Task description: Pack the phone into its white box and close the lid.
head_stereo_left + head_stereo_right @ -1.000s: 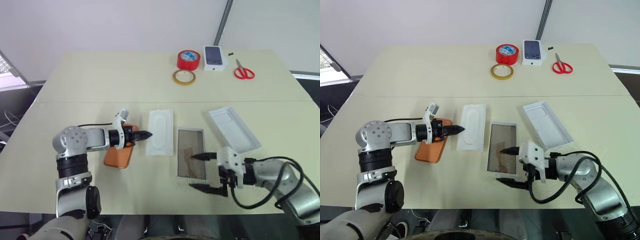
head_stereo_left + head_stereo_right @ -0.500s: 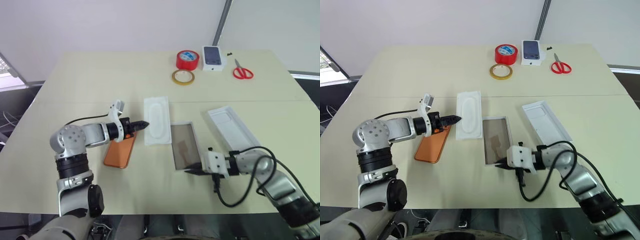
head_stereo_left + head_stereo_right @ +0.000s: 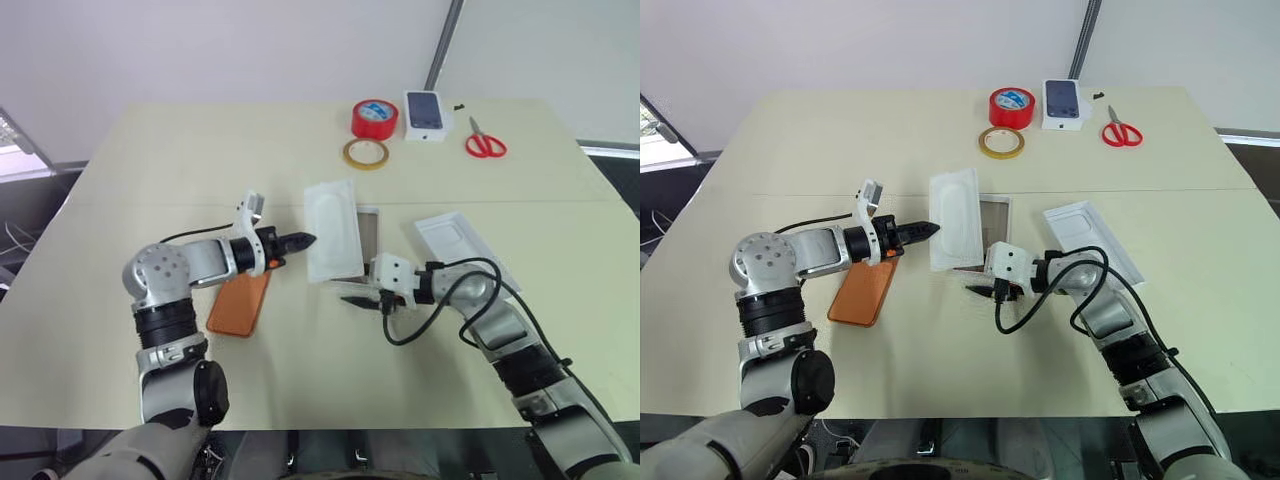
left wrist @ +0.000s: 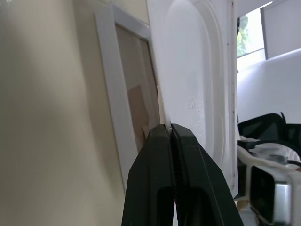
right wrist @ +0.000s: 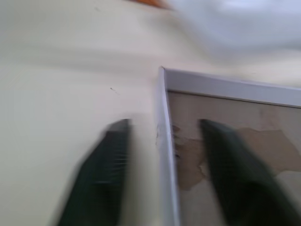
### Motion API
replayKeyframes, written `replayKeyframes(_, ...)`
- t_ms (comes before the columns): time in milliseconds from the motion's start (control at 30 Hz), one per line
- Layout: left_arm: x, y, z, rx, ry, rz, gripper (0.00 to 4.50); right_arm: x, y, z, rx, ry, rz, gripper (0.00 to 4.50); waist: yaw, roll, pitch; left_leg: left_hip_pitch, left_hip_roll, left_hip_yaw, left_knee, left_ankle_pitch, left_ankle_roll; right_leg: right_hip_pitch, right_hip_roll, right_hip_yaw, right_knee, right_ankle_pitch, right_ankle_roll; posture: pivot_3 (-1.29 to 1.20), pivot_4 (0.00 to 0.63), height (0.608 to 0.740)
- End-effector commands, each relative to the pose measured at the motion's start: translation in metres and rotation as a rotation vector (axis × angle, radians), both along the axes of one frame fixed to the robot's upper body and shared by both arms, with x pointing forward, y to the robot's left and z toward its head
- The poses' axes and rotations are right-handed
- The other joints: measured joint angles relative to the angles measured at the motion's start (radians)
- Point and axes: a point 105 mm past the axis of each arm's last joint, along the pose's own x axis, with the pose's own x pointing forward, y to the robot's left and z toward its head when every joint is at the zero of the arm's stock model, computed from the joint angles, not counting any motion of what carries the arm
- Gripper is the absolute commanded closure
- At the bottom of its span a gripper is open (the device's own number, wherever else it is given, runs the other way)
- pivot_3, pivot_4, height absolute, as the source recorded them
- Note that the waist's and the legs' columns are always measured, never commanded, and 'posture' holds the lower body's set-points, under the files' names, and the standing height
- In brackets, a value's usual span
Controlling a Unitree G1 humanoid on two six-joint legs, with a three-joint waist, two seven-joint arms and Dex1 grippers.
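Note:
The copper-orange phone [image 3: 240, 302] lies flat on the table under my left arm. My left gripper [image 3: 303, 240] is shut, its tips pinching the left edge of a thin white insert [image 3: 333, 243] that tilts over the white box [image 3: 370, 232] and hides most of it. In the left wrist view the shut fingers [image 4: 172, 141] meet the insert [image 4: 197, 70] above the box's brownish floor [image 4: 136, 84]. My right gripper [image 3: 358, 299] is open at the box's near end, its fingers [image 5: 110, 169] on either side of the rim [image 5: 162, 117]. The lid [image 3: 465, 252] lies open side up to the right.
At the far edge of the table are a red tape roll [image 3: 376, 118], a tan tape ring [image 3: 368, 153], a small white carton with a phone picture [image 3: 426, 115] and red scissors [image 3: 486, 141]. A black cable loops from my right wrist over the table [image 3: 440, 300].
The right gripper shut on the box's near end, moved it away and leftward, and now stands open. The left gripper carried the insert rightward over the box.

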Motion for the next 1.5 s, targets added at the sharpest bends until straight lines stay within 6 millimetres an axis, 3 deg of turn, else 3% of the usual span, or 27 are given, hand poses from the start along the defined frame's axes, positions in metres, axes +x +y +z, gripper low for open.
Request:
replayKeyframes(33,0.003,-0.001,0.007,0.017,-0.062,0.009,4.50,-0.009,-0.011,0.013,-0.008,-0.031,0.014,0.06,0.004,0.000,0.000,0.000,0.000,0.000,0.000,0.000,0.000,0.000,0.000,0.000,0.000,0.000,0.000,0.00,0.150,0.740)
replayKeyframes(300,0.017,-0.014,0.014,0.054,-0.133,-0.044,4.50,-0.007,-0.060,0.052,0.076,-0.047,-0.189,0.06,0.010,0.000,0.000,-0.001,0.000,0.000,0.000,0.000,0.000,0.000,0.000,0.000,-0.001,0.000,0.000,0.00,0.150,0.740)
replayKeyframes(400,0.020,-0.028,0.009,0.068,-0.140,-0.122,4.50,-0.005,-0.085,0.053,0.090,-0.054,-0.295,0.06,0.011,0.000,0.000,-0.001,0.000,0.000,0.000,0.000,0.000,0.000,0.000,0.000,-0.001,0.000,0.000,0.00,0.150,0.740)
replayKeyframes(567,0.024,-0.044,-0.003,0.093,-0.132,-0.191,4.50,-0.005,-0.088,0.056,0.112,-0.075,-0.337,0.06,0.005,0.000,0.000,-0.001,0.000,0.000,0.000,0.000,0.001,0.000,0.000,0.000,-0.002,0.000,0.000,0.00,0.150,0.740)
replayKeyframes(667,0.026,-0.050,-0.008,0.113,-0.155,-0.214,3.62,-0.004,-0.084,0.058,0.128,-0.085,-0.344,0.00,0.003,0.000,0.000,-0.001,0.000,0.000,0.000,0.000,0.000,-0.001,0.000,0.000,-0.001,0.000,0.000,0.00,0.150,0.740)
replayKeyframes(900,0.034,-0.045,0.001,0.126,-0.229,-0.188,0.21,-0.002,-0.075,0.061,0.180,-0.098,-0.357,0.00,0.006,-0.001,0.000,-0.001,0.000,0.000,0.000,0.000,0.001,-0.001,0.000,0.000,-0.001,0.000,0.000,0.00,0.150,0.740)
replayKeyframes(933,0.034,-0.044,0.004,0.116,-0.236,-0.182,0.06,-0.001,-0.074,0.062,0.186,-0.102,-0.357,0.00,0.007,0.000,0.000,-0.001,0.000,0.000,0.000,0.000,0.001,-0.001,0.000,0.000,-0.001,0.000,0.000,0.00,0.150,0.740)
replayKeyframes(1133,0.041,-0.026,0.029,0.106,-0.335,-0.122,0.06,0.011,-0.061,0.077,0.258,-0.120,-0.340,0.00,0.006,-0.001,0.001,-0.003,0.000,0.000,0.000,0.000,0.000,-0.003,0.000,0.000,0.000,0.000,0.000,0.00,0.150,0.740)
replayKeyframes(1267,0.039,-0.027,0.032,0.090,-0.328,-0.103,0.06,0.018,-0.057,0.075,0.251,-0.126,-0.330,0.00,0.010,-0.001,0.001,-0.004,0.000,0.000,0.000,0.000,0.001,-0.003,0.000,0.000,0.000,0.000,0.000,0.00,0.150,0.740)
replayKeyframes(1400,0.037,-0.020,0.038,0.125,-0.456,-0.065,0.06,0.027,-0.051,0.082,0.270,-0.153,-0.326,0.00,0.009,-0.001,0.001,-0.004,0.000,0.000,0.000,0.000,0.001,-0.004,0.000,0.000,0.000,0.000,0.000,0.00,0.150,0.740)
replayKeyframes(1500,0.038,0.002,0.035,0.270,-0.619,-0.034,0.00,0.030,-0.036,0.079,0.311,-0.077,-0.297,0.84,-0.004,-0.001,0.001,-0.004,0.000,0.000,0.000,0.000,0.000,-0.005,0.000,0.000,0.000,0.000,0.000,0.00,0.150,0.740)
